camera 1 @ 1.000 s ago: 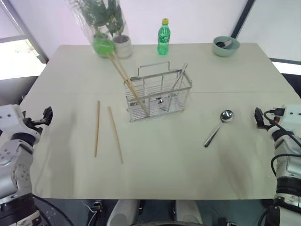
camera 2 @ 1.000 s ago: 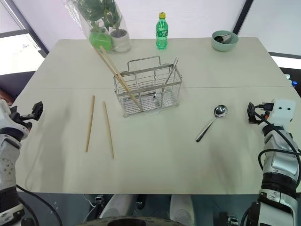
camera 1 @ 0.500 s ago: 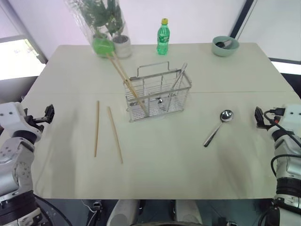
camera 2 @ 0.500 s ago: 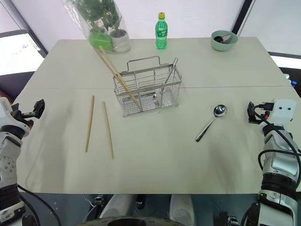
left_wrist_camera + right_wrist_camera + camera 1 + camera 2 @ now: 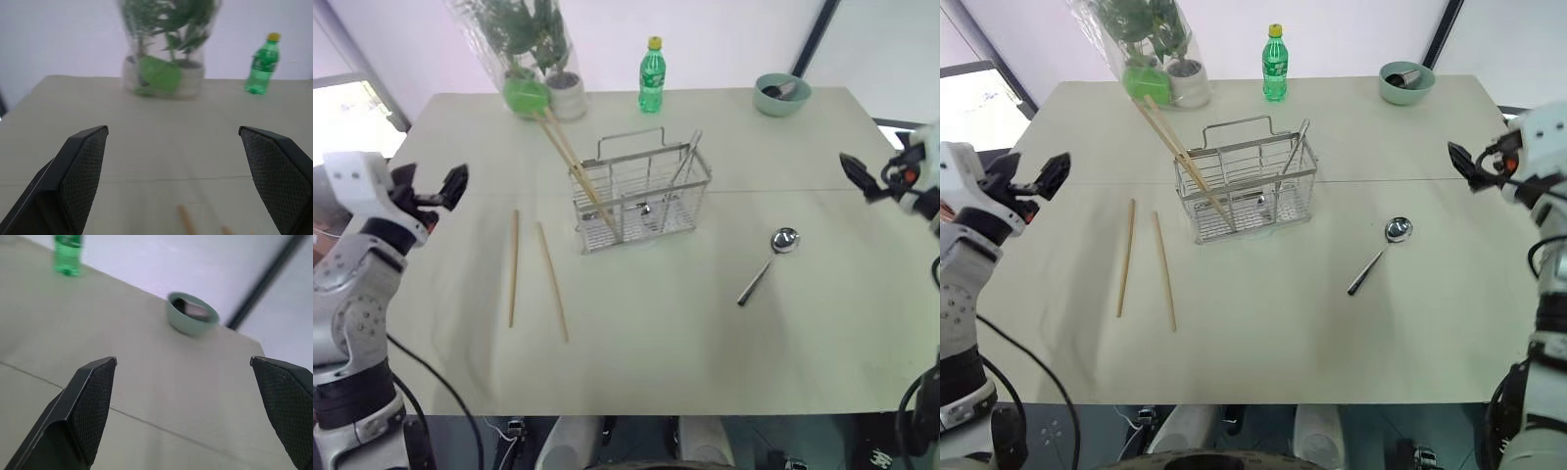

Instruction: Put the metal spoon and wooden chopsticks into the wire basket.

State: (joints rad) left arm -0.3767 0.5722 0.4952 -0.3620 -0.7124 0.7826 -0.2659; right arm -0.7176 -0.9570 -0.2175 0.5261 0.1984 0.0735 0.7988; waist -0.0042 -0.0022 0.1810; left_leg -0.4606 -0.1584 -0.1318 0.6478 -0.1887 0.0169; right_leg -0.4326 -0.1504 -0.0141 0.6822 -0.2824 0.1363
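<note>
The metal spoon point(image 5: 767, 261) lies on the table, to the right of the wire basket point(image 5: 641, 196). Two wooden chopsticks point(image 5: 514, 266) lie side by side to the basket's left. In the basket, another pair of chopsticks point(image 5: 576, 171) leans out toward the far left, and a metal utensil point(image 5: 685, 159) stands at its right end. My left gripper point(image 5: 433, 186) hangs open above the table's left edge, well clear of the loose chopsticks. Over the right edge, beyond the spoon, my right gripper point(image 5: 869, 178) is open too. The fingers point(image 5: 83, 166) point(image 5: 88, 396) hold nothing.
A potted plant in a clear wrap point(image 5: 524, 54), a green bottle point(image 5: 652, 76) and a round green bowl point(image 5: 782, 95) stand along the table's far edge. The beige table point(image 5: 656, 352) has bare room in front of the basket.
Both arms have risen from beside the table. The left gripper moved up and in toward the table, and the right gripper lifted and moved farther back along the right edge. Nothing on the table moved.
</note>
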